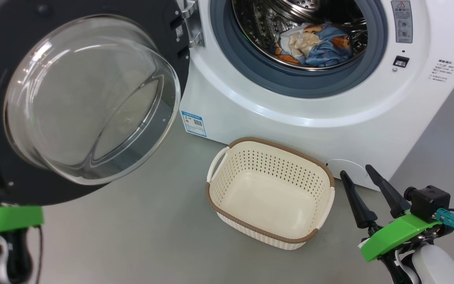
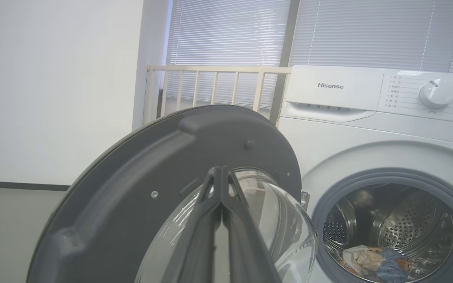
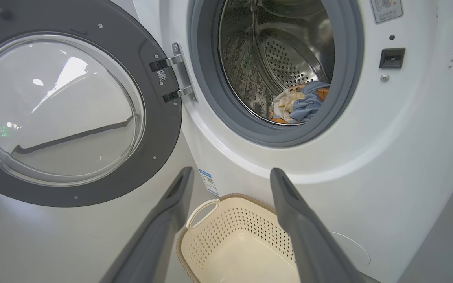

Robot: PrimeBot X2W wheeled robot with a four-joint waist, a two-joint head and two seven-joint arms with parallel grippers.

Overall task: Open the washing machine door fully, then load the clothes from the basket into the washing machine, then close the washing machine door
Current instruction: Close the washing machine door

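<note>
— Grippers?
— The right gripper [image 1: 356,170] has its fingers spread with nothing between them, just beside the basket [image 1: 268,163]. The left gripper [image 2: 221,171] has its fingers pressed together in front of the washing machine door [image 1: 93,98].
— The basket?
— Empty, in front of the washing machine [image 1: 309,118], whose door is swung open.
— The clothes [image 1: 313,43]?
— Heaped in the steel drum [image 1: 258,23].

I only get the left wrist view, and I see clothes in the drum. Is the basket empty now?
Observer: Yes, the basket has nothing in it.
Operator: Where is it?
Observer: It stands on the floor in front of the washer.
Operator: What's my right arm doing?
Observer: The right gripper hovers beside the basket with its jaws open, holding nothing.
</note>
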